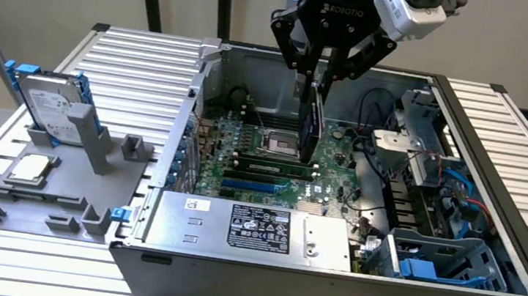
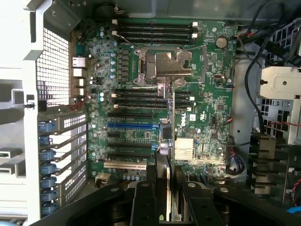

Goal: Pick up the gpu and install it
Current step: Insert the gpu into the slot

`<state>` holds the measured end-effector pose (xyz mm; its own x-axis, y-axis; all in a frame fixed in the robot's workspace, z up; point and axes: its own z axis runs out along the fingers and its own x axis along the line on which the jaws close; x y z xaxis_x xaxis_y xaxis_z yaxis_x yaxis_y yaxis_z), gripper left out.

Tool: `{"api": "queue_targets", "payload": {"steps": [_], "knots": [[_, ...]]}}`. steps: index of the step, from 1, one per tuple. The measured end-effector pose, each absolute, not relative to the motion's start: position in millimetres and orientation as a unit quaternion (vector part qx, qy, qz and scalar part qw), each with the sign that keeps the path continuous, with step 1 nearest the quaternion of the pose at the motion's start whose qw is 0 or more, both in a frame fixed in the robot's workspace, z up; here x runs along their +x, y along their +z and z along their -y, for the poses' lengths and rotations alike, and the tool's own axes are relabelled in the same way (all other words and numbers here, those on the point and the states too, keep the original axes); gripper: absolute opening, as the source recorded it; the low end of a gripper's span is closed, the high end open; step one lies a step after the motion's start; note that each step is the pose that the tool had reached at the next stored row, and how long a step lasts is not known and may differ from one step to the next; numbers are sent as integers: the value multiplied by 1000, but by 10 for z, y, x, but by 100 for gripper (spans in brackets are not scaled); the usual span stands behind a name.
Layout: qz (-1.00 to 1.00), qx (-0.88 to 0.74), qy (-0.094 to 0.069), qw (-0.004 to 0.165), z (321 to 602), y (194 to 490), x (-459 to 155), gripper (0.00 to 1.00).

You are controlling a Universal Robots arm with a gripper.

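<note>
Exterior view, gpu (image 1: 312, 127) clamped upright in pincer (image 1: 324, 73)

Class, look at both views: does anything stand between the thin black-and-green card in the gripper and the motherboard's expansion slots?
Nothing visible does. The black gripper holds the thin black-faced green gpu card upright above the green motherboard; its blue and black expansion slots lie bare.

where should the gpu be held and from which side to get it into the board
By its upper edge, from straight above, jaws pinching the two flat faces. The gpu hangs on edge over the motherboard, so this grip, the one the gripper has now, probably leaves the lower edge free.
</note>
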<state>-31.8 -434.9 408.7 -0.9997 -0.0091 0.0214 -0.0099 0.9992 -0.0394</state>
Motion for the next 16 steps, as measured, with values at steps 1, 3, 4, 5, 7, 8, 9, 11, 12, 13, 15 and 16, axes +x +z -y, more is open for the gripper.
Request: {"api": "queue_targets", "payload": {"steps": [1,3,4,5,7,8,9,11,12,13,15,16], "knots": [[1000,5,20,11,4349,4086,-318,26],[1000,13,20,10,4349,4087,-317,26],[1000,22,20,10,4349,4087,-317,26],[999,31,20,10,4349,4087,-317,26],[999,49,20,10,4349,4085,-318,26],[998,58,20,9,4349,4085,-317,26],[997,67,20,9,4349,4083,-317,26],[996,85,21,9,4348,4078,-318,26],[995,95,21,9,4348,4075,-317,26],[994,104,21,8,4349,4072,-317,26],[992,121,21,8,4349,4065,-318,26],[991,130,21,8,4349,4062,-318,26]]}}
